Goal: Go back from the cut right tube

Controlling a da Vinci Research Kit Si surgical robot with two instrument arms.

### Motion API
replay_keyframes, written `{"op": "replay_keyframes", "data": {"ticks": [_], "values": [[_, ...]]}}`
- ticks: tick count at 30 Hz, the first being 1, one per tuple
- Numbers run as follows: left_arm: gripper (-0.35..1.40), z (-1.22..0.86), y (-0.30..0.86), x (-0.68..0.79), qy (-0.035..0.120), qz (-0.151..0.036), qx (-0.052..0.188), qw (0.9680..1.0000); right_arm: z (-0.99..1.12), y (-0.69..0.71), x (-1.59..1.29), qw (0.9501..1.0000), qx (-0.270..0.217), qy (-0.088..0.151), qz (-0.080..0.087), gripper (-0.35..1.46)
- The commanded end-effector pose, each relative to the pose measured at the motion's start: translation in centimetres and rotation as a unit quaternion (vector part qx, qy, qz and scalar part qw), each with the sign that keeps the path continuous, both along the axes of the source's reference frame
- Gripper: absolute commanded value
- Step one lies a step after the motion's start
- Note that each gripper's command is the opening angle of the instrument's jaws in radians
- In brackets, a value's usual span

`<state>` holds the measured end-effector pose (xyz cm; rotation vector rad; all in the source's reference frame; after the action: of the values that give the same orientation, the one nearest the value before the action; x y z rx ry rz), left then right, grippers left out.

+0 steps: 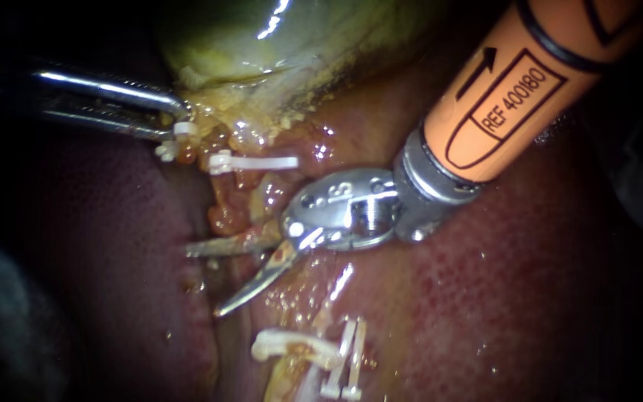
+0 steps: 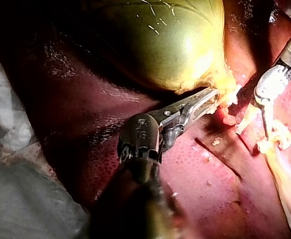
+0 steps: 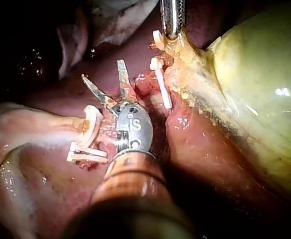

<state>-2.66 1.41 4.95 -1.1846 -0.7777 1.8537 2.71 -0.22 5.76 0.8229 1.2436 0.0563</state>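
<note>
Our right instrument (image 1: 204, 281) shows blades wide apart over the liver (image 1: 500, 313), a clip (image 1: 253, 161) at its twelve o'clock; our left instrument (image 1: 178, 121) clamps the gallbladder (image 1: 277, 45).

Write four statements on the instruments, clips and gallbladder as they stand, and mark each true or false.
1. The right instrument has its blades open. True.
2. The right instrument is gripping a clip. False: nothing is held between its blades.
3. The left instrument has its jaws shut on yellowish tissue at the edge of the gallbladder. True.
4. No clips are in view. False: white clips sit on the tissue near the left instrument's jaws, and more lie beyond the blades on the other side.
</note>
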Motion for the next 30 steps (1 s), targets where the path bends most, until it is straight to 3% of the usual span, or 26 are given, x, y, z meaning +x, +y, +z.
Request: {"op": "replay_keyframes", "data": {"ticks": [1,4,6,9,11,13,19,24,30], "values": [[-0.35,0.0,0.0,0.0,0.0,0.0,0.0,1.0,0.0,0.0,0.0,1.0,-0.001,-0.003,0.004,1.28],[-0.35,0.0,0.0,0.0,0.0,0.0,0.0,1.0,0.01,0.0,0.0,0.9997,-0.005,-0.011,0.02,1.38],[-0.35,0.0,0.0,0.0,0.0,0.0,0.0,1.0,0.0,0.0,0.0,0.9989,-0.011,-0.022,0.041,1.43],[-0.35,0.0,0.0,0.0,0.0,0.0,0.0,1.0,-0.03,-0.05,-0.07,0.9976,-0.012,-0.034,0.059,1.43],[-0.35,0.0,0.0,0.0,0.0,0.0,0.0,1.0,-0.08,-0.1,-0.18,0.9955,-0.015,-0.047,0.08,1.43],[-0.35,0.0,0.0,0.0,0.0,0.0,0.0,1.0,-0.13,-0.14,-0.32,0.9914,-0.027,-0.064,0.111,1.43],[-0.35,0.0,0.0,0.0,0.0,0.0,0.0,1.0,-0.27,-0.18,-0.72,0.9792,-0.09,-0.085,0.161,1.43],[-0.35,0.01,-0.01,0.0,0.0,0.0,0.0,1.0,-0.37,-0.1,-1.0,0.9698,-0.131,-0.109,0.175,1.43],[-0.35,0.02,-0.01,0.0,0.0,0.0,-0.001,1.0,-0.44,0.0,-1.34,0.9555,-0.178,-0.157,0.175,1.43]]}}
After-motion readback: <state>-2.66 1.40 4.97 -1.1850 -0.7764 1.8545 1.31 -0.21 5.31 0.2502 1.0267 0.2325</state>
